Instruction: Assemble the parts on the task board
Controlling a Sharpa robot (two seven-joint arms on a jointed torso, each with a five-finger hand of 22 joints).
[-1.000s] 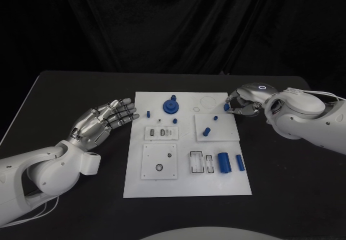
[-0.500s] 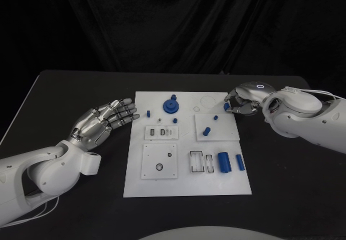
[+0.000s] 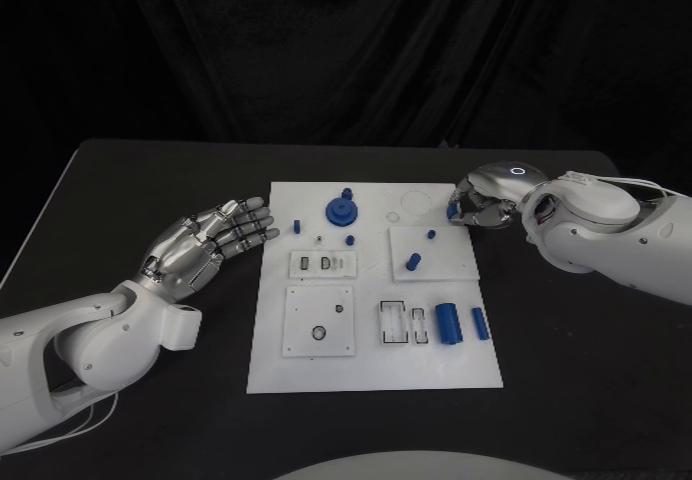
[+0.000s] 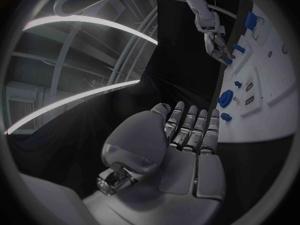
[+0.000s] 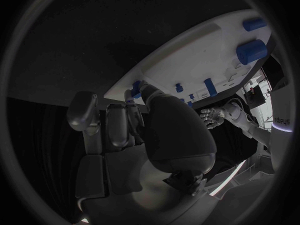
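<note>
The white task board (image 3: 372,360) lies mid-table. On it are a blue round part (image 3: 342,211), small blue pegs (image 3: 413,262) and two blue cylinders (image 3: 449,323) near its right edge. My right hand (image 3: 485,204) hovers at the board's far right edge and pinches a small blue part (image 3: 453,212), which shows between the fingertips (image 5: 135,89) in the right wrist view. My left hand (image 3: 214,238) is open just left of the board, fingers spread and holding nothing. In the left wrist view the left hand (image 4: 187,135) points toward the board (image 4: 275,85), with the right hand (image 4: 215,41) beyond it.
Square inset plates (image 3: 319,322) with small holes and slots sit on the board. A thin ring outline (image 3: 415,206) lies near the right hand. Black table (image 3: 144,190) surrounds the board, with a dark curtain behind.
My right hand has shifted slightly left, toward the board, still holding the small blue part. The left hand has not moved.
</note>
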